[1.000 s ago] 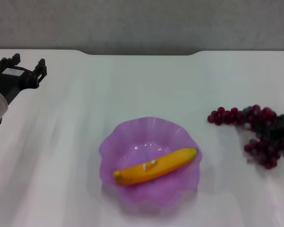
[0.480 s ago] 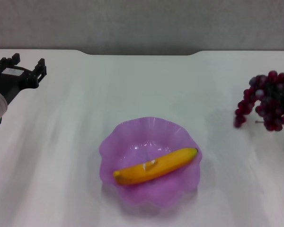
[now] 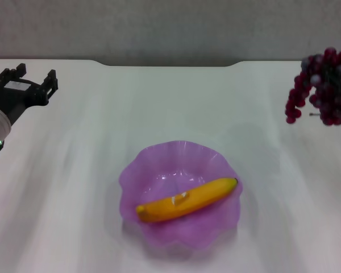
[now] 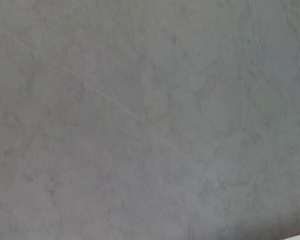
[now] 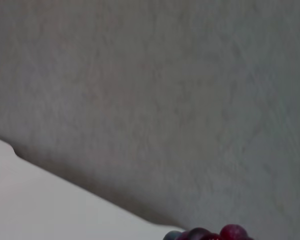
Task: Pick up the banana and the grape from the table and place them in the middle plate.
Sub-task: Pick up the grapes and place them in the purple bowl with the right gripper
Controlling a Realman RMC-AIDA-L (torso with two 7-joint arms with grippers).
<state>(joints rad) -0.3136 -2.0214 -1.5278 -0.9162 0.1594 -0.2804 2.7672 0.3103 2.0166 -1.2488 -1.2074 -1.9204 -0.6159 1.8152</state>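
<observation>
Grapes (image 3: 321,86) hang clear of the worktop (image 3: 74,187) at its far right, near the back edge, with the bunch drooping; a few berries also show in the right wrist view. The right pincer is barely visible at the frame edge, but it clasps the bunch. The banana (image 3: 187,199) already lies in the purple plate (image 3: 153,165). For a clean placement, the bunch should travel leftward above the scalloped rim, then descend beside the banana before release. The left pincer (image 3: 34,77) rests parked at far left, fingers spread and holding nothing.
</observation>
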